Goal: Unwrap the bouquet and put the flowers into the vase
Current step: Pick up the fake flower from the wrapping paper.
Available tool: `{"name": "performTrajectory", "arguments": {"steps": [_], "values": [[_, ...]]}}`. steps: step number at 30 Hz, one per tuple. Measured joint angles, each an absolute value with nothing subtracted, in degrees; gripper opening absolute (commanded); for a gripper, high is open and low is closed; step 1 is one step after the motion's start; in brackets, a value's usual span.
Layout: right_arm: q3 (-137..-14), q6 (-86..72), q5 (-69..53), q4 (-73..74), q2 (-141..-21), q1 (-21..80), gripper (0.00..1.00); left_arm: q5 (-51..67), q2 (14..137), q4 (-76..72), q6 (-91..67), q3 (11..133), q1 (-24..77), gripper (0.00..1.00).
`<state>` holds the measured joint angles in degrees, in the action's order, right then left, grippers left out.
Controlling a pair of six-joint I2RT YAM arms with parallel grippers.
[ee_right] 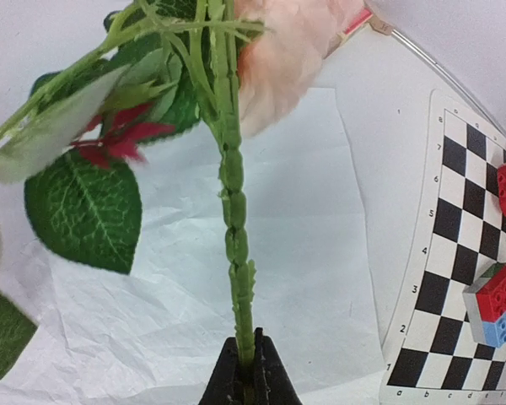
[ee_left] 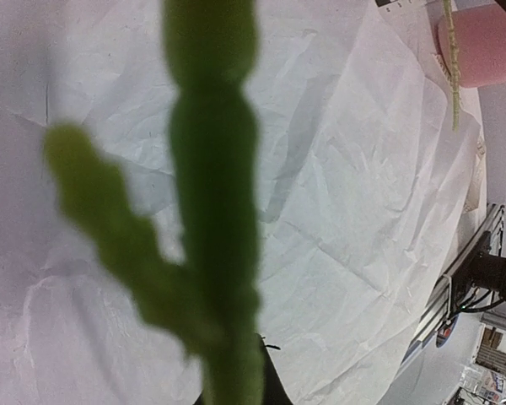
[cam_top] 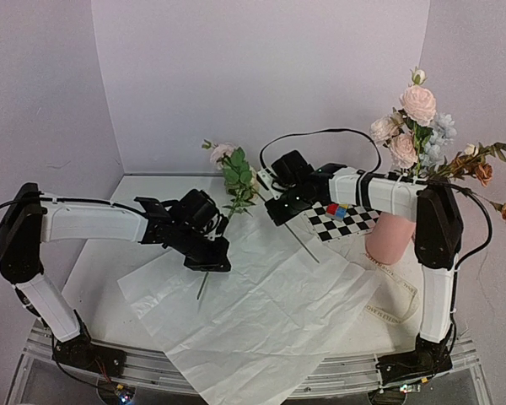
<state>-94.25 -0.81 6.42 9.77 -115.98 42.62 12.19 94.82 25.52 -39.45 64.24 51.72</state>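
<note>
The white wrapping paper [cam_top: 261, 304] lies spread open on the table. My left gripper [cam_top: 212, 251] is shut on a green flower stem [cam_top: 202, 288] just above the paper; the left wrist view shows that stem [ee_left: 212, 211] blurred and close, running up from the jaws [ee_left: 236, 392]. My right gripper [cam_top: 274, 209] is shut on another stem [ee_right: 236, 219] carrying green leaves [ee_right: 84, 207] and a pale pink bloom [ee_right: 278, 59]. A small rose [cam_top: 223, 153] and leaves [cam_top: 236, 179] stand between the two grippers. The pink vase [cam_top: 392, 236] at the right holds several flowers [cam_top: 417, 110].
A checkerboard mat [cam_top: 354, 224] with small coloured toy blocks [cam_top: 337, 210] lies between the right gripper and the vase; the blocks [ee_right: 493, 299] sit right of the held stem. White walls close the back and sides. The table's metal front rail [ee_left: 464, 278] runs along the near edge.
</note>
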Motion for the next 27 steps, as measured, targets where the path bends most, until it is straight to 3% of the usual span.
{"name": "performTrajectory", "arguments": {"steps": [12, 14, 17, 21, 24, 27], "values": [[-96.3, -1.1, 6.9, 10.8, -116.0, 42.1, 0.0, 15.4, 93.5, 26.0, -39.4, 60.1, 52.1, 0.0], [-96.6, -1.2, 6.5, 10.7, -116.0, 42.1, 0.0, 15.5, 93.5, 26.0, -39.4, 60.1, 52.1, 0.04], [-97.0, -1.4, 5.4, 10.7, -116.0, 42.1, 0.0, 15.4, 94.1, 25.9, -39.7, 60.2, 52.1, 0.4], [-96.7, -1.6, 3.5, 10.5, -115.4, 42.1, 0.0, 14.6, 95.1, 26.0, -40.7, 60.5, 52.2, 0.79], [-94.3, -2.0, 1.5, 10.0, -112.4, 42.1, 0.0, 12.5, 94.7, 26.0, -41.4, 60.9, 52.2, 0.89], [-91.3, -3.2, -1.1, 9.0, -108.3, 42.1, 0.0, 10.4, 93.7, 26.1, -41.6, 61.7, 52.2, 0.9]]}}
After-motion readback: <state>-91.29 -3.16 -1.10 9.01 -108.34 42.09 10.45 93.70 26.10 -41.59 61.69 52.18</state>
